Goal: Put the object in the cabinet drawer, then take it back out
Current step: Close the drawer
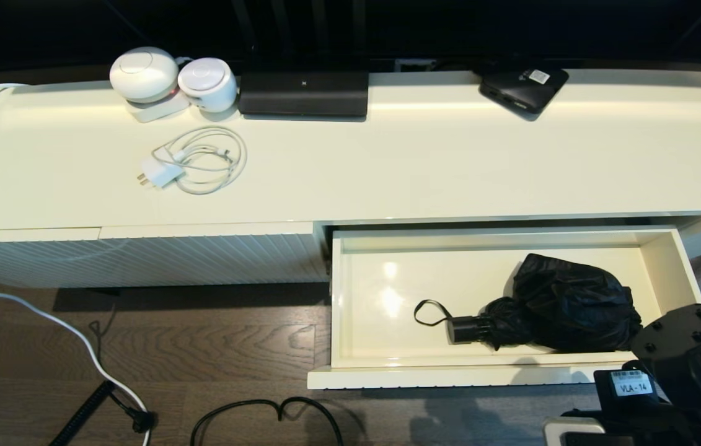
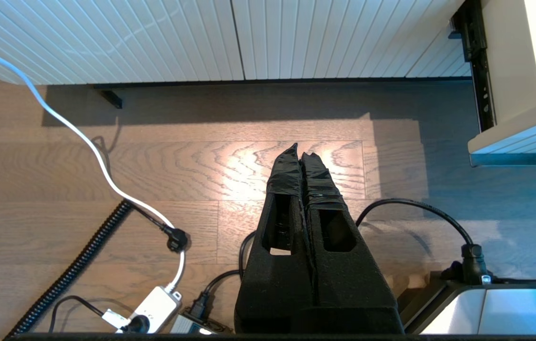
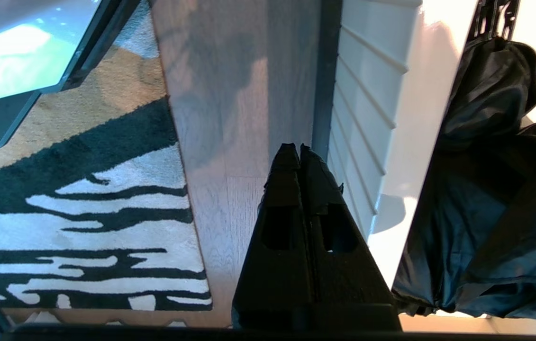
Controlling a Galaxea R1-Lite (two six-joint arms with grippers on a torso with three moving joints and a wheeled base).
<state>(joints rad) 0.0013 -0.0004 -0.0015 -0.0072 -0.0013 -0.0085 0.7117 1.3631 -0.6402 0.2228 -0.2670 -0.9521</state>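
Observation:
The cream drawer (image 1: 387, 371) stands pulled out at the cabinet's right half. The black folding umbrella (image 1: 573, 303) lies inside it toward the right, with its short handle (image 1: 465, 329) and thin wrist loop (image 1: 427, 313) pointing left. My right gripper (image 3: 295, 148) is shut and empty. It hangs over the floor just outside the drawer's ribbed front (image 3: 367, 132), and the umbrella fabric (image 3: 495, 189) lies past that front. My left gripper (image 2: 302, 149) is shut and empty, low over the wooden floor left of the drawer's corner (image 2: 519, 137).
On the cabinet top are a flat black box with a white sticker (image 1: 524, 87), a long black box (image 1: 304, 93), two white round devices (image 1: 142, 74), and a white charger with its cable (image 1: 195, 161). Cables (image 2: 106, 170) cross the floor. A striped rug (image 3: 83, 213) lies near the right gripper.

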